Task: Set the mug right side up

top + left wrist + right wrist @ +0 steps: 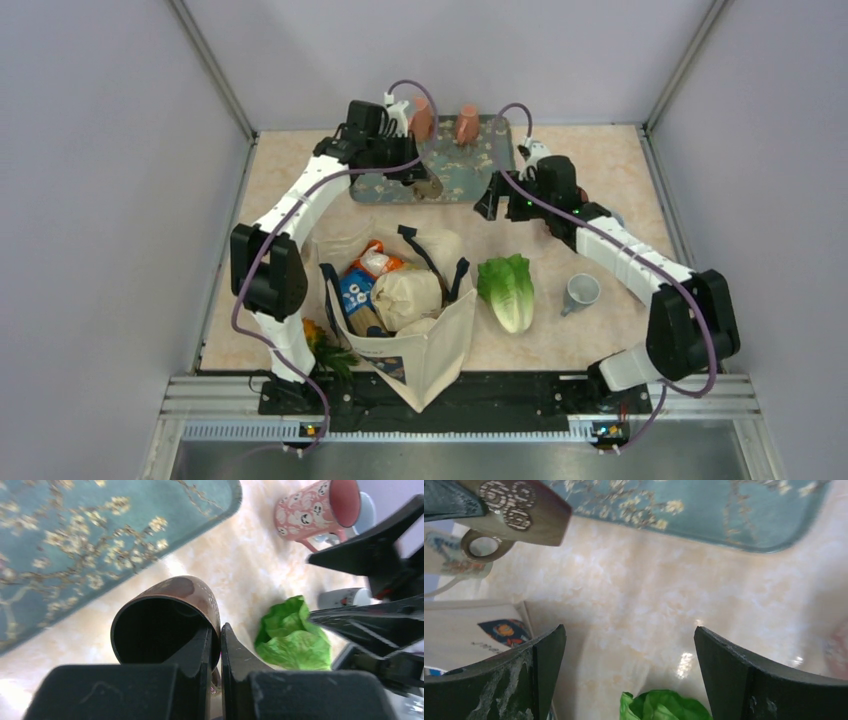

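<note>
1. Left fingers (239, 652) pinch the mug (170, 600) wall at its rim, one inside, one outside; we judge this suits rotating it upright.
2. Mug held over the table (240, 565), at the tray's (60, 545) 6 o'clock edge.
3. Right fingers (544, 660) spread, empty, at the mug's 3 o'clock.

One tray (470, 175), one lettuce (510, 290), one tote bag (430, 350), at least three mugs (185, 592) (305, 512) (581, 291)
</note>
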You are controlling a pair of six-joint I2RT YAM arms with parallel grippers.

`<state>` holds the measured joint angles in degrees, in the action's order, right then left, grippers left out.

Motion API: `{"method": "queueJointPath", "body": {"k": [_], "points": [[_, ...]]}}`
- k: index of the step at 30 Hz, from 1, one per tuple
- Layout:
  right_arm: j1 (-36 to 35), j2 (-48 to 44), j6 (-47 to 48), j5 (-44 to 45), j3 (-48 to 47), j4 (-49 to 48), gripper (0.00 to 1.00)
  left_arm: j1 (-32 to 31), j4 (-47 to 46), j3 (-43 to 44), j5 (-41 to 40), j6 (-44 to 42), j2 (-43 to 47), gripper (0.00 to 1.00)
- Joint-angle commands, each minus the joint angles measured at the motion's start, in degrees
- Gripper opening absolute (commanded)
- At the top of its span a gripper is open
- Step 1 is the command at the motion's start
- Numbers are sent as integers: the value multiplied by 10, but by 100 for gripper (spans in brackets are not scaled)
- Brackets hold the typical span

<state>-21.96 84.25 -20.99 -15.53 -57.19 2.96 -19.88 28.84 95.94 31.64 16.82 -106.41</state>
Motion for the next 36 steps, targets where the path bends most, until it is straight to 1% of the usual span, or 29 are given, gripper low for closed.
{"method": "queueJointPath", "body": {"k": [1, 5, 8, 10, 14, 18, 21, 24, 27, 33, 36], "points": [[2, -74, 7, 112, -50, 108, 98, -3, 27, 83, -60, -128, 27, 0], [2, -109, 8, 181, -49, 172, 99, -1, 81, 129, -105, -198, 37, 0], [3, -125, 4, 210, -44, 203, 99, 10, 124, 163, -133, -238, 50, 0], [3, -133, -5, 223, -39, 217, 99, 23, 143, 173, -166, -247, 64, 0], [3, -153, -18, 229, -28, 232, 99, 68, 185, 180, -200, -284, 95, 0], [3, -171, -23, 227, -17, 241, 99, 146, 247, 194, -202, -306, 106, 0], [3, -178, -23, 224, -15, 247, 99, 212, 267, 177, -226, -340, 127, 0], [3, -179, -23, 219, -16, 249, 99, 272, 275, 139, -240, -380, 155, 0], [3, -176, -25, 206, -24, 250, 99, 329, 275, 101, -271, -410, 175, 0], [3, -184, -18, 203, -5, 229, 99, 410, 285, 54, -299, -468, 218, 0], [3, -180, -14, 191, 6, 216, 99, 444, 304, 37, -288, -480, 227, 0]]}}
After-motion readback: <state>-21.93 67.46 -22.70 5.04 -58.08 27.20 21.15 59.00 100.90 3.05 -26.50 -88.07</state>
